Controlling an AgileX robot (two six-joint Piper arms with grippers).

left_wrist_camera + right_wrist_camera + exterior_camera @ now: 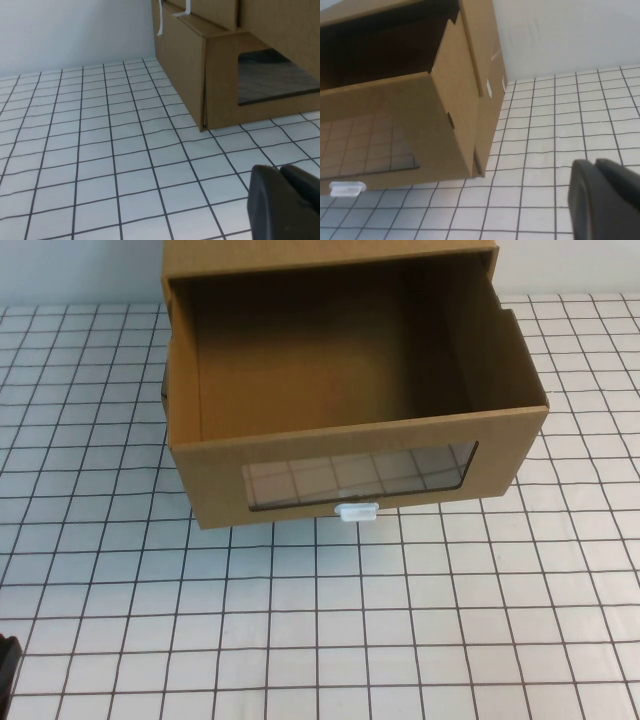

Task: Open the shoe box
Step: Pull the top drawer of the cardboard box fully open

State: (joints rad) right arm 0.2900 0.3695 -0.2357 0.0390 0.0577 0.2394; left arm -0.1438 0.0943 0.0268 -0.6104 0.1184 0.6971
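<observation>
The brown cardboard shoe box (215, 475) stands at the back middle of the table, its drawer pulled out from the outer sleeve (330, 252) and empty inside. The drawer front has a clear window (360, 475) and a small white pull tab (357, 511) below it. My left gripper (280, 170) is shut on nothing, low over the table left of the box (185, 65); only its dark tip (6, 668) shows in the high view's near-left corner. My right gripper (594, 164) is shut and empty, right of the box (455, 110), well away from the tab (347, 188).
A white cloth with a black grid (400, 620) covers the table. A pale wall (560, 35) stands behind the box. White tape strips (160, 20) hang on the sleeve's left side.
</observation>
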